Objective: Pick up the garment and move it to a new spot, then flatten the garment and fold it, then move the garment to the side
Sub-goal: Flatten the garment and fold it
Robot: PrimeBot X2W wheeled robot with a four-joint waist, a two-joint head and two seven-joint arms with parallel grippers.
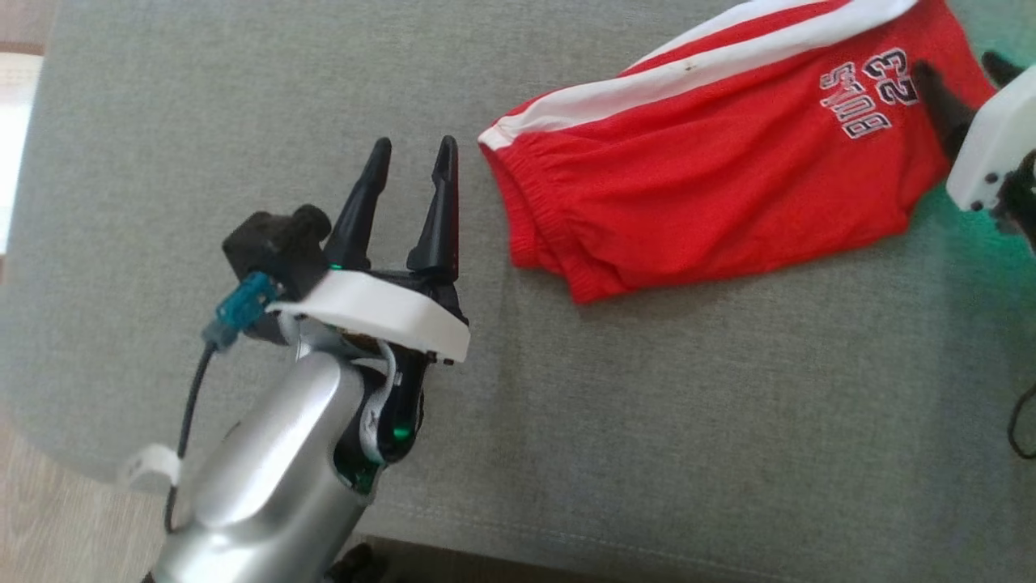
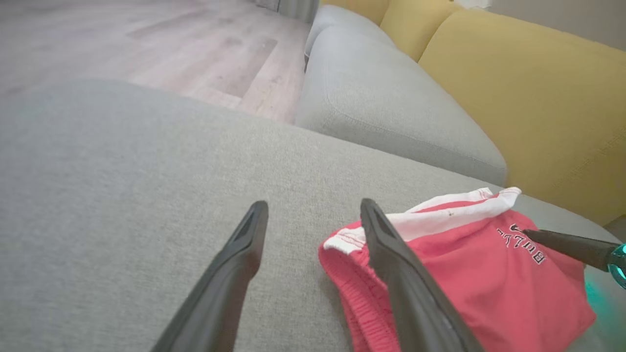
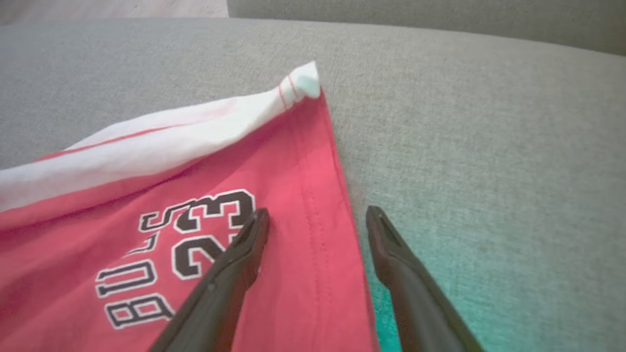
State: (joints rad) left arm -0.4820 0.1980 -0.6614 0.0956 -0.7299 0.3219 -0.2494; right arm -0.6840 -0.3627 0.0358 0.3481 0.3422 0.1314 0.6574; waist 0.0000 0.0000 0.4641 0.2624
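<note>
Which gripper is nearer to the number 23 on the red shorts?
Right. The right gripper straddles the shorts' edge just beside the 23; the left gripper is past the waistband, off the fabric.

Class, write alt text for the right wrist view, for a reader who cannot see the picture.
Red shorts with a white side stripe and a printed number 23 lie on a grey cushion. The open right gripper straddles their edge, one finger over the red fabric, the other over the cushion.
</note>
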